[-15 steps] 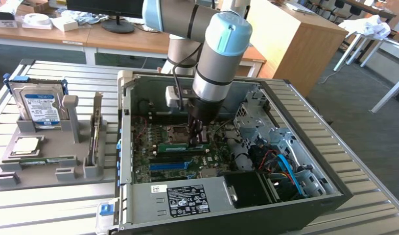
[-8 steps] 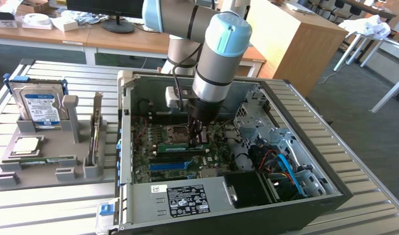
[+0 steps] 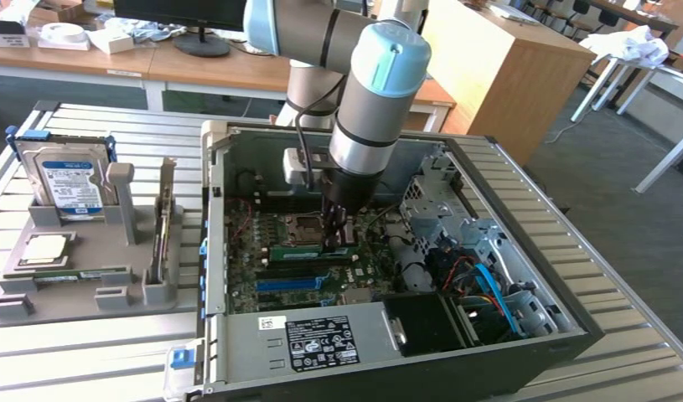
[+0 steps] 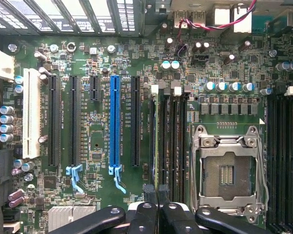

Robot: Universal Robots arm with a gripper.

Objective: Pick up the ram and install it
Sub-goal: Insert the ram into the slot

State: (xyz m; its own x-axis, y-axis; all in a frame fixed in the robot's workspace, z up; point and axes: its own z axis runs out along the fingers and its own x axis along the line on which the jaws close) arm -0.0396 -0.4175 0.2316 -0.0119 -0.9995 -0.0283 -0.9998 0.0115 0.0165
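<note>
A narrow green ram (image 3: 302,250) stands on edge in a memory slot of the motherboard, beside the empty processor socket (image 3: 300,226). In the wrist view the ram (image 4: 155,141) is a thin line running along the slot next to the socket (image 4: 227,168). My gripper (image 3: 338,243) reaches straight down into the open computer case and is shut, with its tips at one end of that stick. The black fingers (image 4: 145,214) are almost together, so the gripper (image 4: 157,192) has only a very thin gap. Whether the tips touch the stick I cannot tell.
A grey holder (image 3: 95,239) at the exterior view's left carries a hard drive (image 3: 67,184), an upright card (image 3: 162,230), a silver chip (image 3: 45,249) and another green stick (image 3: 79,275). Case walls, a power supply (image 3: 318,343) and cables (image 3: 487,285) surround the board. A blue slot (image 4: 115,126) lies nearby.
</note>
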